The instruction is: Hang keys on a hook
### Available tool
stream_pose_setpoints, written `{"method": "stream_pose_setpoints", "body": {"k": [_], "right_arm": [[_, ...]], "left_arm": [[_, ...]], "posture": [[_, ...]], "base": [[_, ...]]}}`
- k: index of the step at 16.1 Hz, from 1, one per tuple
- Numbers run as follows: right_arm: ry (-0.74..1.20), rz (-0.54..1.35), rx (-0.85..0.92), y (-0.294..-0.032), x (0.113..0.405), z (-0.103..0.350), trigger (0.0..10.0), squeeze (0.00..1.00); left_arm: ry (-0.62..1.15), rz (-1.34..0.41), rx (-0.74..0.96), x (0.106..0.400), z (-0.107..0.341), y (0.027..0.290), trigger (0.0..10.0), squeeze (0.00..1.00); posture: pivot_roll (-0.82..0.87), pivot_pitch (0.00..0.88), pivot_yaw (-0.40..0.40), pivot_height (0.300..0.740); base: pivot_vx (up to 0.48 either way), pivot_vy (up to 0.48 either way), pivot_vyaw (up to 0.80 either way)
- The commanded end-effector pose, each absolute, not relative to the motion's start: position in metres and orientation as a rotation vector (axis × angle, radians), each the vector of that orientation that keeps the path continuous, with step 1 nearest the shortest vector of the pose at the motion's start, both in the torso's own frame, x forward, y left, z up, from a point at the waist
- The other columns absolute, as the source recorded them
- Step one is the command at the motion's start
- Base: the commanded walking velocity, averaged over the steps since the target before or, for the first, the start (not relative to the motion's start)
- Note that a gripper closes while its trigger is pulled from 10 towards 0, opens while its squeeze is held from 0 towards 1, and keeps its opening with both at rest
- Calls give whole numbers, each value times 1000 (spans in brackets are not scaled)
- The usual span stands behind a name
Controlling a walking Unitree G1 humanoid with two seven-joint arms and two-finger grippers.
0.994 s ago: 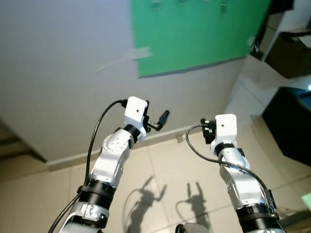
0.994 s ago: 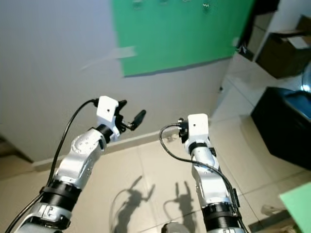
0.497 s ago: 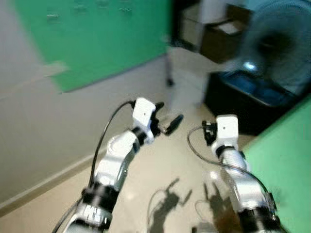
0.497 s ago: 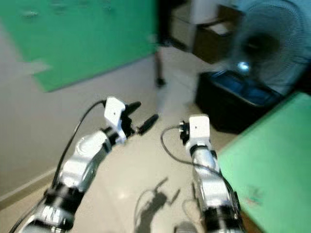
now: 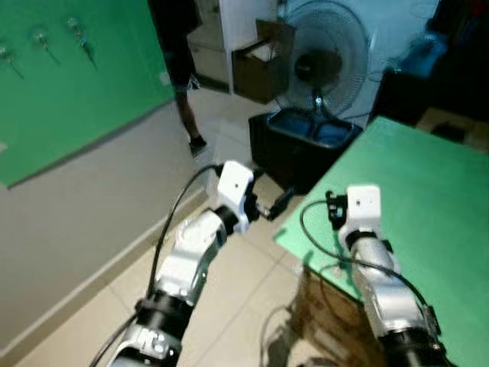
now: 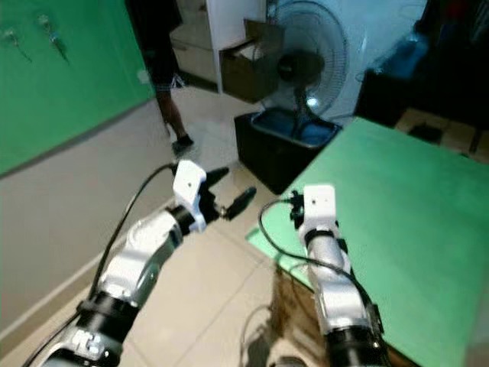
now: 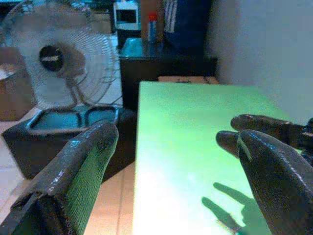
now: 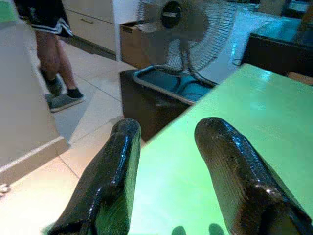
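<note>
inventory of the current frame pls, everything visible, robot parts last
green table: 1, green top, ahead on the robot's right
fan: 1, pale grille, standing beyond the table's far corner
dark bin: 1, black with blue inside, at the fan's foot
cardboard box: 1, brown, open, left of the fan
green board: 1, on the left wall
hooks: about 3, small, on the board
person's leg: bare legs, dark shorts, by the wall
left gripper: fingers open
right gripper: fingers open, over the table's edge
</note>
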State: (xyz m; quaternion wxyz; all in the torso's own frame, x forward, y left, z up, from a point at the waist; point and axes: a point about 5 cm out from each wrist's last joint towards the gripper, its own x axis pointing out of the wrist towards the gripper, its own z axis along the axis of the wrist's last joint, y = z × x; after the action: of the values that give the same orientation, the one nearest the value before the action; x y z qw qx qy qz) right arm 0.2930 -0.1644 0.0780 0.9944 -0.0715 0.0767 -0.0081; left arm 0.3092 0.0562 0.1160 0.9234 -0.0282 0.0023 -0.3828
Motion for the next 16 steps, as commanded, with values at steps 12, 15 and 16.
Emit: {"method": "stream_pose_setpoints", "body": {"k": [12,15,16], "right_arm": [[169,-12,-104,-156,294,77,10000,0],[161,-22,-105,-155,294,78,10000,0],[155,-26,-107,-155,294,79,10000,0]], "left_arm": [[8,-777,-17,312,118,68,10000,0],[3,-807,-27,311,118,68,10000,0],[5,-823,-21,310,118,68,10000,0]], "posture": [[-187,0,114,740],[-190,0,119,740],[-192,0,122,740]], "base": [[0,0,-630],[0,0,-681],[0,0,-681]]}}
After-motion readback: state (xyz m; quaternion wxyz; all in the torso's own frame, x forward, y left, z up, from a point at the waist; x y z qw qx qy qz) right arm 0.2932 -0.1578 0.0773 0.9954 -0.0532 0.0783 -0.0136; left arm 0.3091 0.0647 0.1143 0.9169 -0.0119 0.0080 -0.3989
